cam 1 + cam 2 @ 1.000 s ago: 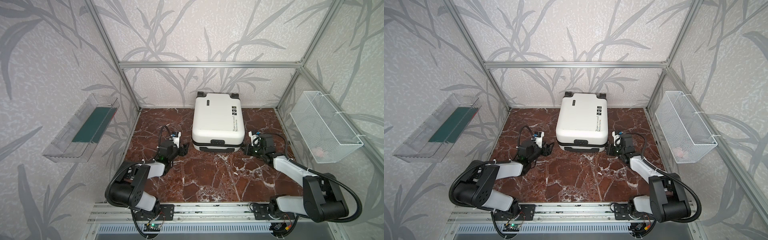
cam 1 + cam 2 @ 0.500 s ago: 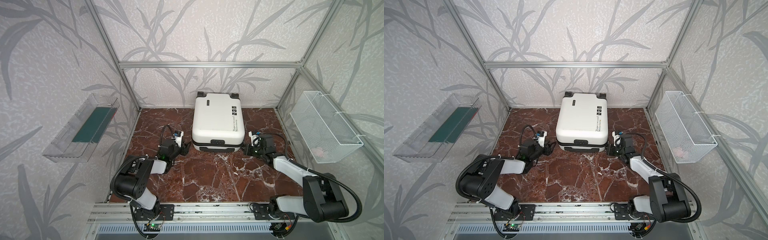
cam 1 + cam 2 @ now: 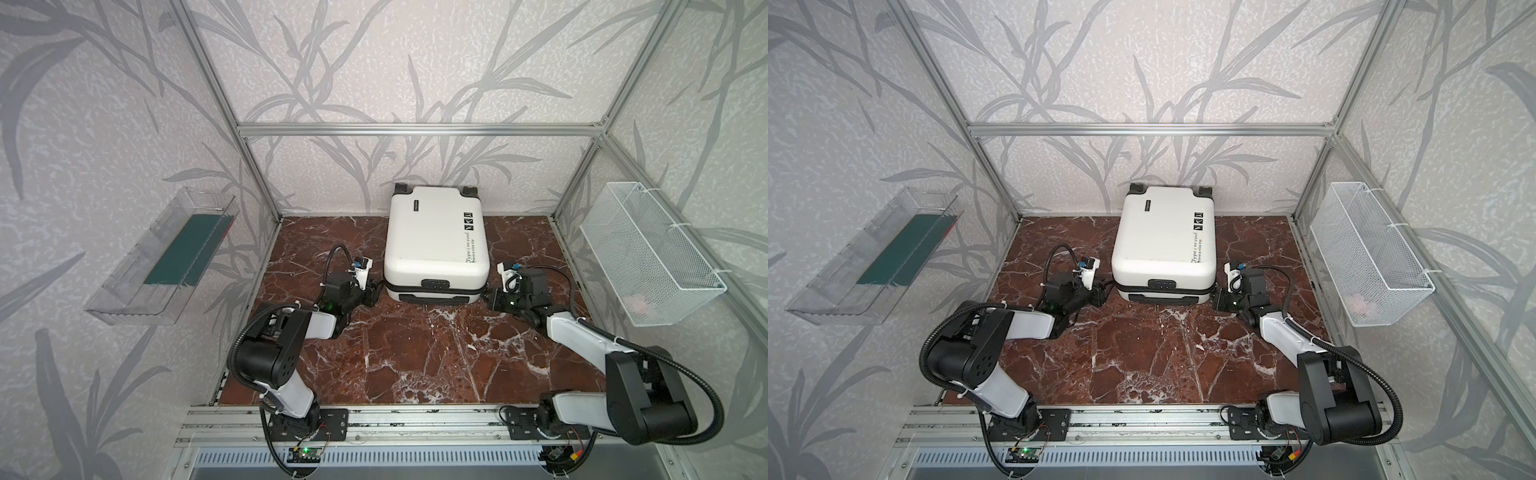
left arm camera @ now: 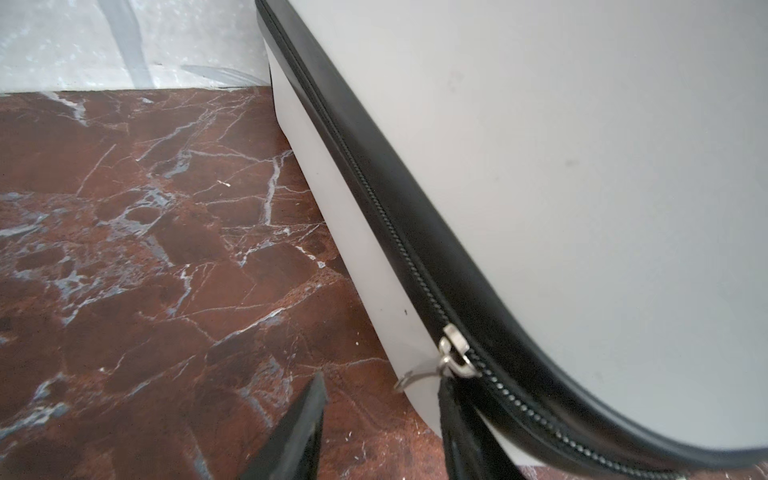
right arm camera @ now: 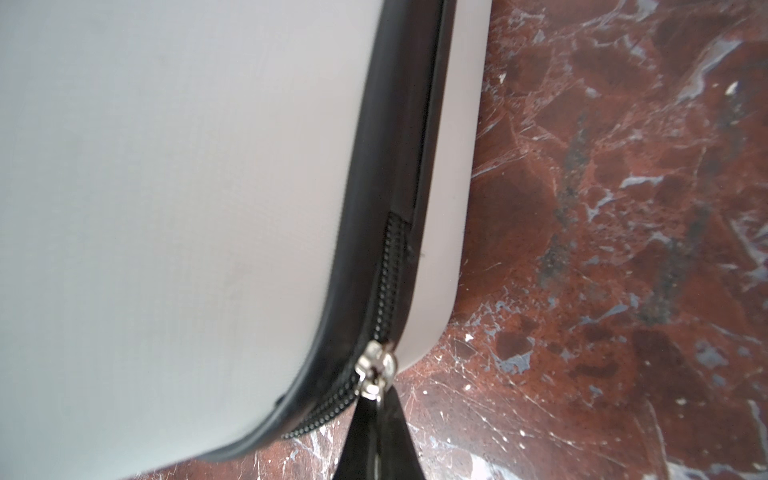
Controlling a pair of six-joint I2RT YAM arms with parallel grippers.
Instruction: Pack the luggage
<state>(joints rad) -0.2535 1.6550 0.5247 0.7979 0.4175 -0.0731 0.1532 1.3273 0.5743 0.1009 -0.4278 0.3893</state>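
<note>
- so over the last second the left gripper (image 3: 376, 291) has scooted in toward the front-left corner of the small white hard-shell suitcase (image 3: 436, 245) with black wheels, and its jaws have narrowed a lot. Roughly half-open now, not closed
- left wrist view: the little silver left-corner zipper pull (image 4: 415, 376) sits right between its two black fingers (image 4: 299, 432), untouched as far as I can tell
- right gripper (image 3: 487, 297) hasn't budged, clamped tight on the silver right-corner zipper pull (image 5: 376, 374)
- my read: each arm is about to have a zipper, but whether that's for unzipping or zipping up, no idea
- suitcase lies flat and closed, centre-back of the red marble floor (image 3: 415, 353), wheels toward the back wall
- writing along the lid's right edge: "Have a nice trip", plus something like "Type : re cool"; the small logo plate (image 3: 415, 204) near the lid's upper left is too tiny to read
</note>
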